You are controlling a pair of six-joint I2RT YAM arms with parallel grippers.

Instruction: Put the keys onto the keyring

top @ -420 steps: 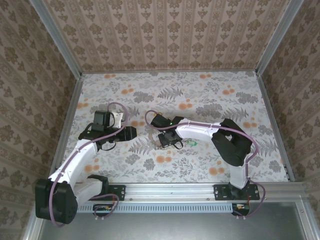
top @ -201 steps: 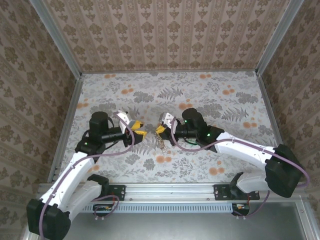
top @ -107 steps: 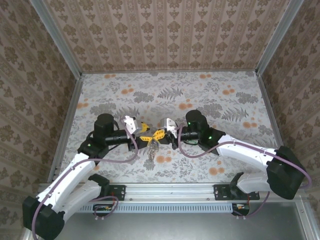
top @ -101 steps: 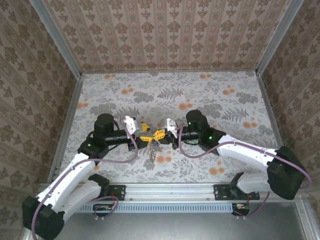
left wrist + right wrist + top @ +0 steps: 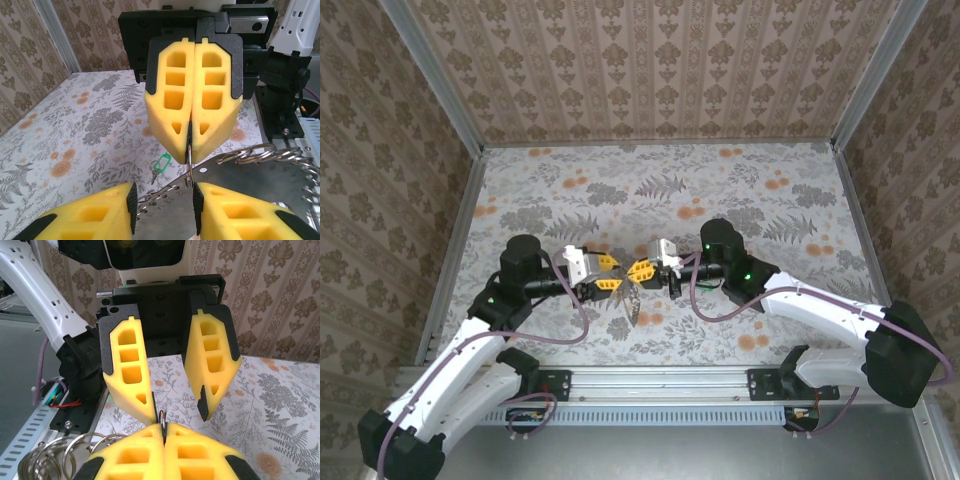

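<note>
The keyring (image 5: 628, 302) hangs between the left gripper (image 5: 611, 282) and the right gripper (image 5: 642, 271), above the table (image 5: 770, 200); a key (image 5: 162, 163) lies on it.

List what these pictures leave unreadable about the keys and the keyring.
Top external: the keyring at the right gripper is too small to tell keys from loops.
Left wrist: the left gripper and the frame's edges cut off its coils; the green item is too small to call a key.
Right wrist: the bottom-left corner crops its loops.
</note>
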